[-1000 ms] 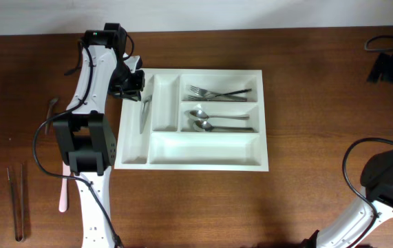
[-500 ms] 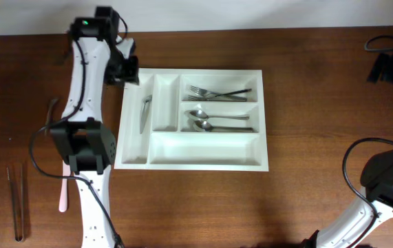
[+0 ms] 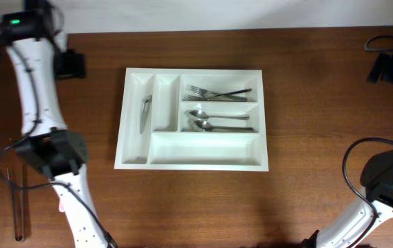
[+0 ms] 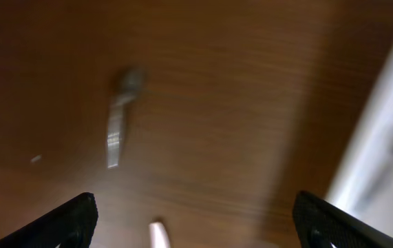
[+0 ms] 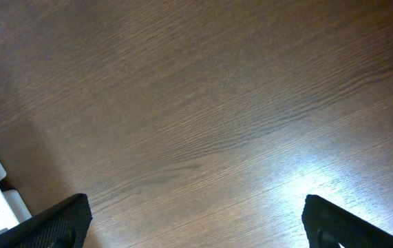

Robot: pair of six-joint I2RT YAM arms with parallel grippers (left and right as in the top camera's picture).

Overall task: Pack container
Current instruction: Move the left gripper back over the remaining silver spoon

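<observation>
Swung away from the cutlery tray [image 3: 203, 148], the left gripper [image 3: 69, 64] now hovers at its ten o'clock, jaws spread wide and gripping nothing. Mid-table sits the tray, a spoon [image 3: 145, 114] lying in its leftmost slot. At two o'clock the right gripper [image 5: 193, 213] gapes wide too, empty above the table [image 3: 306, 138].

Dark brown wood-grained surface [image 3: 320, 103] across nearly the whole overhead view; narrow off-white wall strip [image 3: 251, 12] along the far edge; soft glare [image 5: 320, 172] on the grain.
</observation>
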